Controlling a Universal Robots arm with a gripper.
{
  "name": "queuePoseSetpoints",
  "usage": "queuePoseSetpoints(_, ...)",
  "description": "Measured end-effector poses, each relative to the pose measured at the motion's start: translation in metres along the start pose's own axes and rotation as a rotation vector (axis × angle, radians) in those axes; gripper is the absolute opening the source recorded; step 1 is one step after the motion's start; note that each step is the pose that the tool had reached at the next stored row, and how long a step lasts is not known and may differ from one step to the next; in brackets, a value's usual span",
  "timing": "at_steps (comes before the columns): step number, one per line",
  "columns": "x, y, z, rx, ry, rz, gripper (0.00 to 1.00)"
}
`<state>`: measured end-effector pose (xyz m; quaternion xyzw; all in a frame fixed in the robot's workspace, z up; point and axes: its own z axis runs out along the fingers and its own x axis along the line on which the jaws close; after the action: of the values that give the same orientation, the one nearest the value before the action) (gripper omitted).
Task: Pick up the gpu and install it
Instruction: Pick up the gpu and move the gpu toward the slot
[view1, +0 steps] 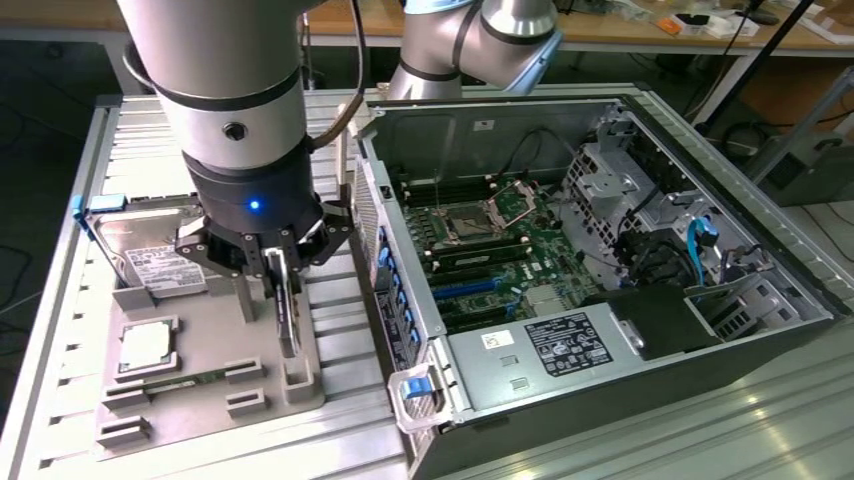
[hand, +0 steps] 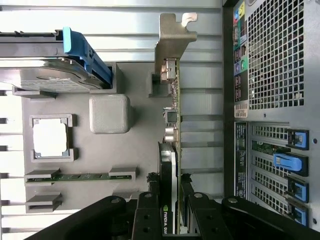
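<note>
The gpu hangs on edge in my gripper above the grey holder tray, at the side of the tray nearest the computer case. In the wrist view I see the gpu edge-on: a thin green board with its silver end bracket at the far end and a black cooler on one face. My gripper holds it from above. The gripper has one black finger on each face of the card, shut on it. The card's lower edge is clear of the tray's slotted posts.
On the tray lie a silver hard drive, a square processor and a narrow memory stick. The open computer case stands at the exterior view's right, its rear panel with blue slot latches close beside the gpu.
</note>
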<state>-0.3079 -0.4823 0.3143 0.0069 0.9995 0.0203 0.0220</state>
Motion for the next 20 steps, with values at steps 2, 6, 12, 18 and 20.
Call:
queuePoseSetpoints(2,0.0,0.0001,-0.0028,-0.0001,-0.0001,0.0,0.27)
queuePoseSetpoints(6,0.0,0.0003,-0.0075,-0.0001,-0.0001,0.0,0.27)
queuePoseSetpoints(12,-0.001,0.0006,-0.0141,-0.0001,0.0,0.0,0.27)
queuePoseSetpoints(18,-0.001,0.0009,-0.0221,0.0,0.0,0.0,0.27)
queuePoseSetpoints(20,-0.001,0.001,-0.0248,0.0,0.0,0.0,0.27)
